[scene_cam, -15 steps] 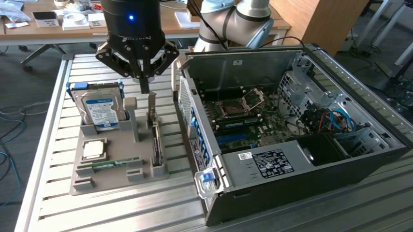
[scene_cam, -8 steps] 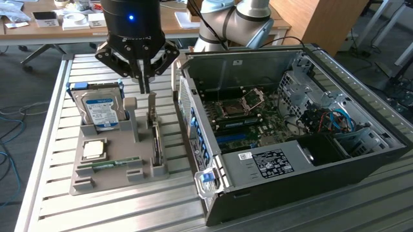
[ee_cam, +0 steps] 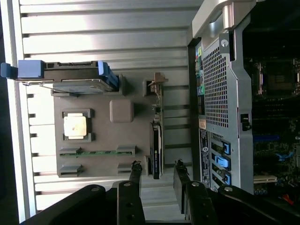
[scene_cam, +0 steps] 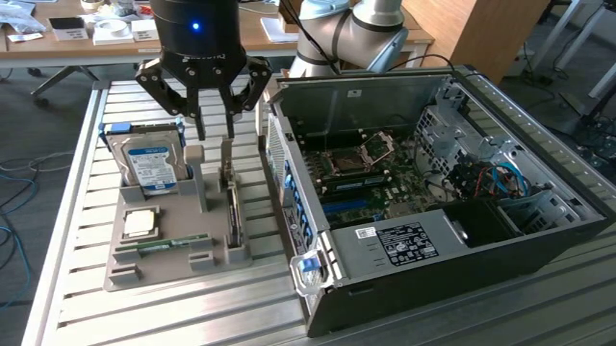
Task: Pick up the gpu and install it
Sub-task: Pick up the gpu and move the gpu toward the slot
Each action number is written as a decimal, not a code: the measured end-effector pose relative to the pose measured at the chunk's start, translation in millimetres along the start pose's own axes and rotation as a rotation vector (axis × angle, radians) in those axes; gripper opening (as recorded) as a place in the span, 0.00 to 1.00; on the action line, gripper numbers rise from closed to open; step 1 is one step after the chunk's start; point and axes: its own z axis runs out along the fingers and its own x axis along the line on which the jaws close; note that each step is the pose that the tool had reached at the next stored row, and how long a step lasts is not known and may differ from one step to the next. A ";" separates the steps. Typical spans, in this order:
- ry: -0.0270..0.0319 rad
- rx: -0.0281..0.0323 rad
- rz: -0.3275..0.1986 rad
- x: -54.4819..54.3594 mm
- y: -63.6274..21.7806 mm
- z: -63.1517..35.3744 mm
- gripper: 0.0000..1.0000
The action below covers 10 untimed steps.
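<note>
Claw (scene_cam: 216, 134) hangs open, empty, upper left; you've got the gpu (scene_cam: 234, 216) just below it in frame, on edge, long axis running down-frame.

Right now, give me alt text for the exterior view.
A robot gripper hangs open over the gpu, which stands on edge in a grey parts holder on a slatted table. An open computer case lies on the exterior view's right.
</note>
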 end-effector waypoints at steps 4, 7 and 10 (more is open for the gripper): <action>0.0000 0.0000 0.000 0.0 0.0 0.0 0.42; 0.0000 0.0000 0.000 0.0 0.0 0.0 0.42; 0.0001 0.0000 0.000 0.0 0.0 0.0 0.42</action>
